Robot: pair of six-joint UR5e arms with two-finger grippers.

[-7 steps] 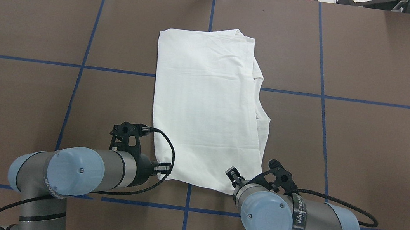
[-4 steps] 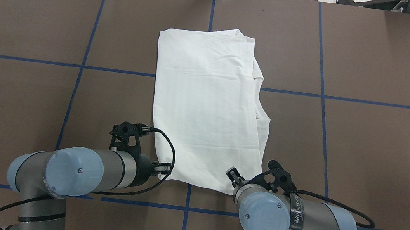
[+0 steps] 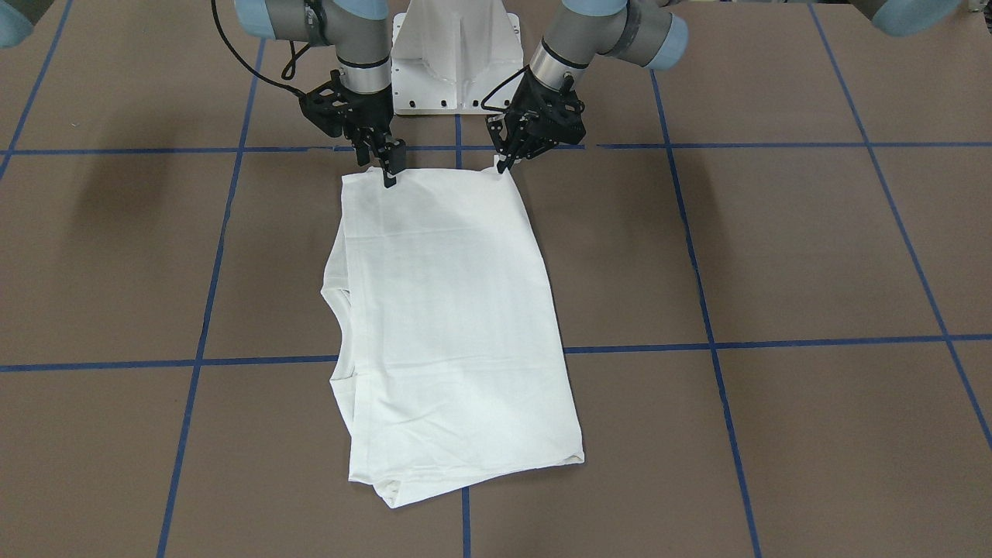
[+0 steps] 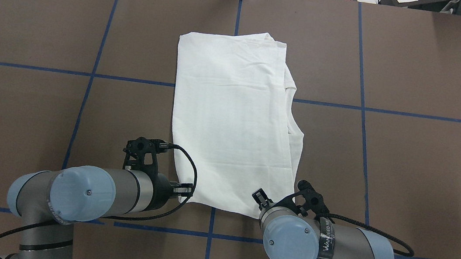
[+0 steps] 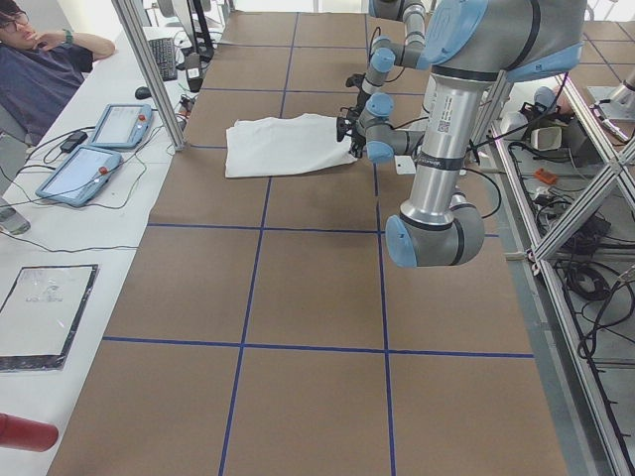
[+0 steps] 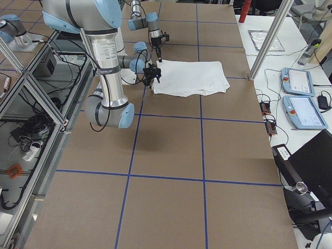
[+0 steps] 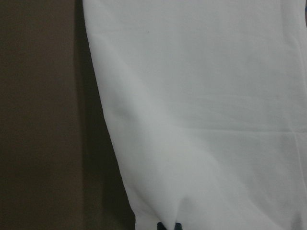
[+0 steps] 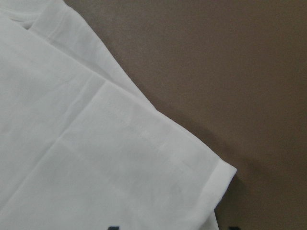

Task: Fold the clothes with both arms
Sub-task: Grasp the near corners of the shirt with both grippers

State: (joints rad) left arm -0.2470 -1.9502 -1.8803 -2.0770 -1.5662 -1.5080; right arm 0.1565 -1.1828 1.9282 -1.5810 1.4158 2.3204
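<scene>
Left jaws pinching T-shirt [image 3: 449, 310] corner, right jaws astride

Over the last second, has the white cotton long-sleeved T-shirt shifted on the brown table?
No. In the overhead view the T-shirt crosses the blue tape lines at the same spots.

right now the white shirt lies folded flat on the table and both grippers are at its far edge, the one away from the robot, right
Not quite. The white shirt does lie folded flat on the table, but the left gripper and the right gripper are at its near edge, the one closest to the robot. The exterior front-facing view shows this.
</scene>
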